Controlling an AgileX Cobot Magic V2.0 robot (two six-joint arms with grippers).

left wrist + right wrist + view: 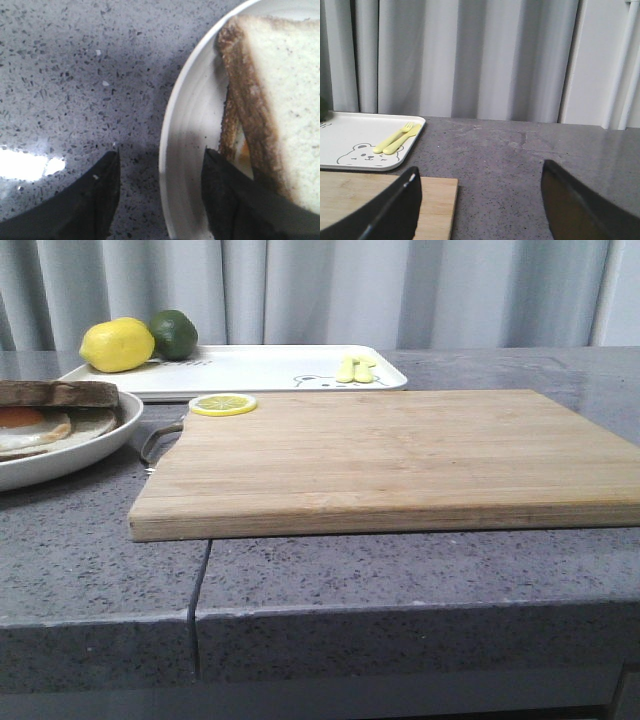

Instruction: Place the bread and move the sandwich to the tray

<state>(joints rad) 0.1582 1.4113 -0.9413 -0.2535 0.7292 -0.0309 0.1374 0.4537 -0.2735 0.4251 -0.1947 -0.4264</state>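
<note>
Bread with its brown crust tops the sandwich on the white plate at the table's left. Left gripper is spread, straddling the plate rim. Right gripper is spread, holding nothing. Beyond the cutting board sits the tray.

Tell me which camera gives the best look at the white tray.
The front view: the tray shows across its whole width, with the lemon and lime at one end and the yellow cutlery near the other. The right wrist view shows only one end with the bear drawing. The left wrist view shows none of it.
</note>
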